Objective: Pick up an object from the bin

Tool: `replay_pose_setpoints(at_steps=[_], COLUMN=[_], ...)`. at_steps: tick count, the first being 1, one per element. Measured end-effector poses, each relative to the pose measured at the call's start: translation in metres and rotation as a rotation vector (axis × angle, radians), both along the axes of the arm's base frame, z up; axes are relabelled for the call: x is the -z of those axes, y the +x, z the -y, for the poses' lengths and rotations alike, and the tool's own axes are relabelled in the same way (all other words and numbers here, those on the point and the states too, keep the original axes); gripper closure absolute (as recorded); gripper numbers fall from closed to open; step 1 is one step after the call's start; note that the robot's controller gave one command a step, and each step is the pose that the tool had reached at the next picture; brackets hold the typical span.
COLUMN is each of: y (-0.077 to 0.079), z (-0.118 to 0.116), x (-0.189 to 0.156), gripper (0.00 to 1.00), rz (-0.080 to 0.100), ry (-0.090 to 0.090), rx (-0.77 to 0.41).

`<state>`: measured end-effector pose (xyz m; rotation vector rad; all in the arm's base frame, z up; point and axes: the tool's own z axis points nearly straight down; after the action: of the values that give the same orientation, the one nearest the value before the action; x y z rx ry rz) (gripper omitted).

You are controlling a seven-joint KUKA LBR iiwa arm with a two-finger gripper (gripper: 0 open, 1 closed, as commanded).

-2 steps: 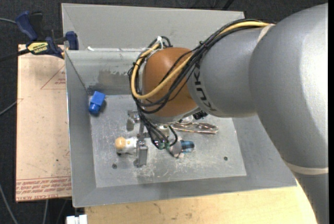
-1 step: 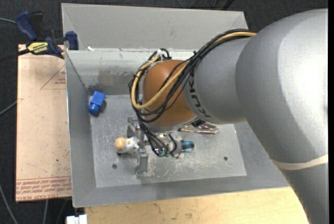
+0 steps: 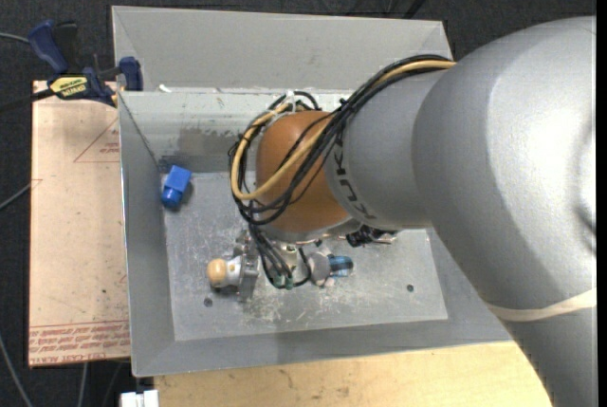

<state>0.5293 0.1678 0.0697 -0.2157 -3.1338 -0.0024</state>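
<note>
tool (image 3: 248, 270) low on bin (image 3: 384, 301) floor | tan round knob (image 3: 220, 272) just beside it | grip state: cannot tell | blue block (image 3: 175, 186) apart | likely pre-lift; grasp unconfirmed, lift left

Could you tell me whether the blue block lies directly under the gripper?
No, the blue block sits by the bin's left wall, well apart from the gripper.
</note>
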Motion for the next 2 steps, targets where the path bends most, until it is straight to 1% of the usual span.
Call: replay_pose_setpoints(at_steps=[1, 2], y=[0.0001, -0.0012], z=[0.0, 0.0005], x=[0.0, -0.0036], gripper=[1.0, 1.0], rz=[0.0, -0.003], ry=[0.0, -0.001], rx=[0.0, 0.001])
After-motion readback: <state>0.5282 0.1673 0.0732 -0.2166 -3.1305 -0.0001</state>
